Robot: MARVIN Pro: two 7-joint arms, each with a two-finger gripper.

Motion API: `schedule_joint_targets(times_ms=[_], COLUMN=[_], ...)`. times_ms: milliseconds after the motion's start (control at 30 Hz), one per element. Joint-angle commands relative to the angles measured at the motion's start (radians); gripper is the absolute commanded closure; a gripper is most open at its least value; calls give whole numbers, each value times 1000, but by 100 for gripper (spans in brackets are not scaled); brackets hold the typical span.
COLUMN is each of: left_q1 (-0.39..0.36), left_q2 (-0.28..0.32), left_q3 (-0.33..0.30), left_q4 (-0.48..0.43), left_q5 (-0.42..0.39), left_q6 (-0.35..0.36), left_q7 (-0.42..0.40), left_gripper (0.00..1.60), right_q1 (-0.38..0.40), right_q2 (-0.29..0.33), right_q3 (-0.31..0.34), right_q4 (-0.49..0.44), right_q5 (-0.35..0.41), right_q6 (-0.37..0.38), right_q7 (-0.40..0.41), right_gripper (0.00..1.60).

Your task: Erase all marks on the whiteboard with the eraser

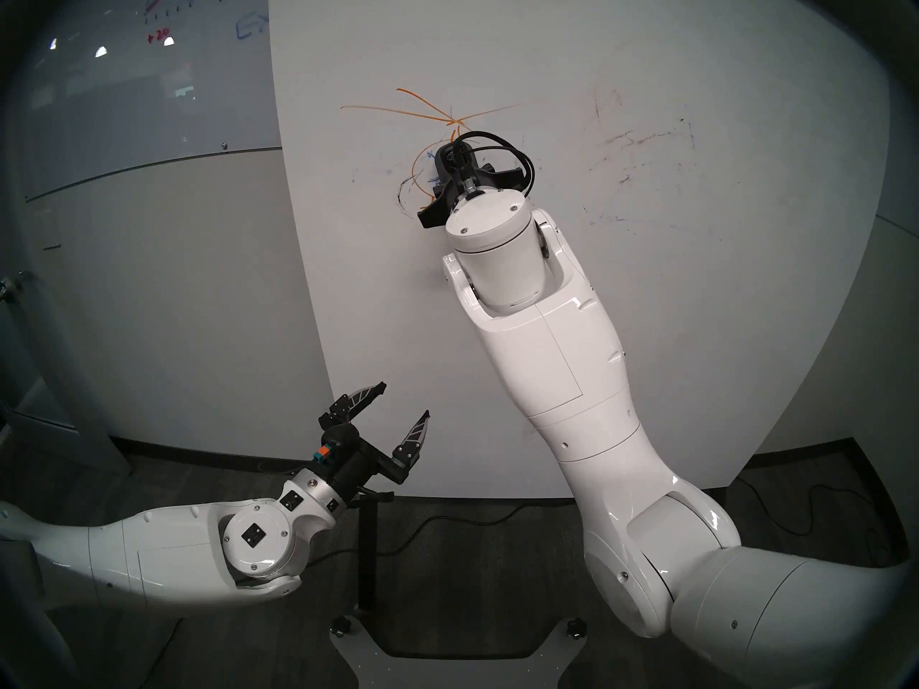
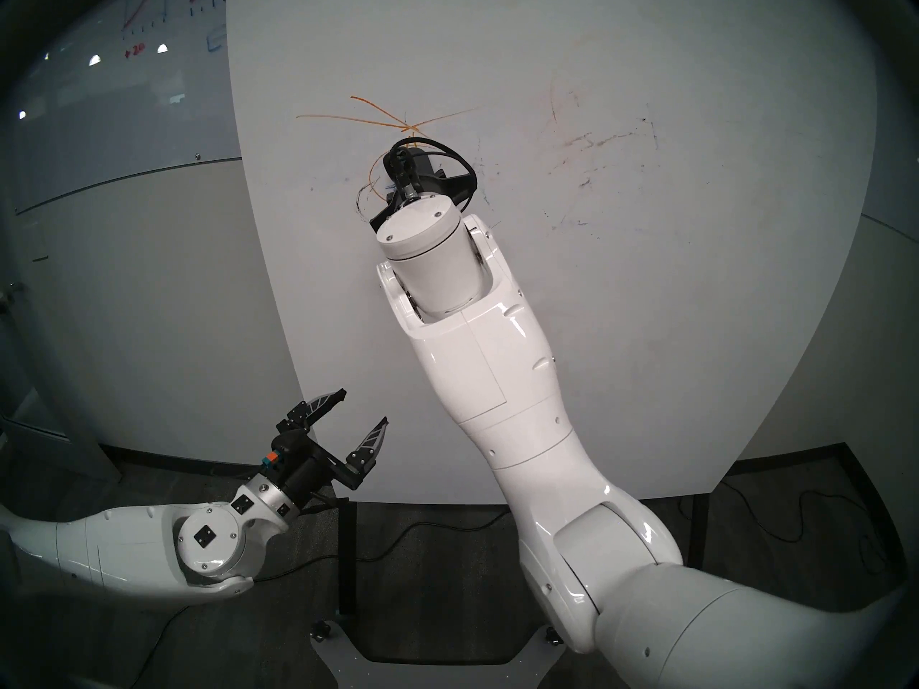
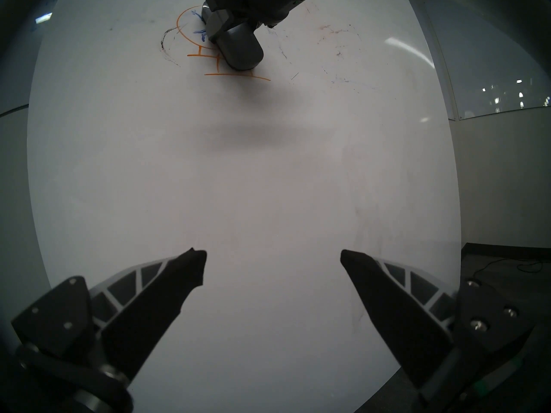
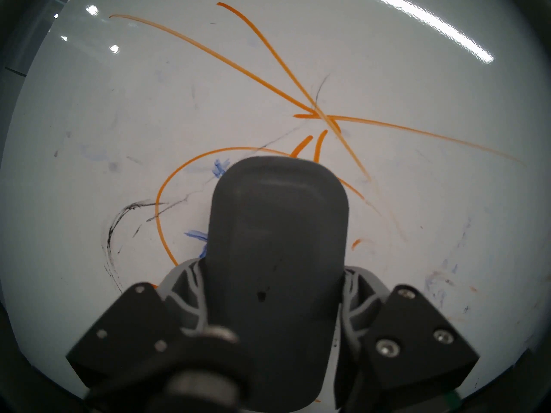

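The whiteboard (image 1: 497,51) (image 3: 238,180) stands upright ahead of me. Its marks include an orange helicopter line drawing (image 1: 455,122) (image 4: 320,115), a small blue stick figure (image 4: 220,166), black scribbles (image 4: 110,233) and faint reddish smudges (image 1: 641,138) to the right. My right gripper (image 1: 447,176) (image 4: 272,284) is shut on the dark grey eraser (image 4: 277,239) (image 3: 241,50). The eraser lies against the board over the helicopter's body and hides part of it. My left gripper (image 1: 405,399) (image 3: 272,254) hangs open and empty, low near the board's left edge.
A grey glass board (image 1: 149,101) with red and blue graph lines hangs on the wall at the left. Another glass panel (image 3: 492,75) shows on the right. Cables (image 1: 447,519) lie on the dark floor beside a black stand post (image 1: 367,549).
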Motion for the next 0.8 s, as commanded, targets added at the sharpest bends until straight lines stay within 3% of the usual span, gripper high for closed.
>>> schedule_joint_targets(times_ms=[0, 767], left_q1=[-8, -8], left_q2=[1, 0], left_q3=[-8, -7], left_q4=[-6, -5], left_q5=[0, 1], left_q6=[-6, -4], left_q7=[1, 1], left_gripper=[0, 0], right_q1=[117, 122], right_q2=[-56, -139], right_q3=[37, 117], right_q4=[47, 31], right_q5=[-25, -108], right_q6=[-68, -78], right_q7=[7, 34], right_gripper=[160, 160])
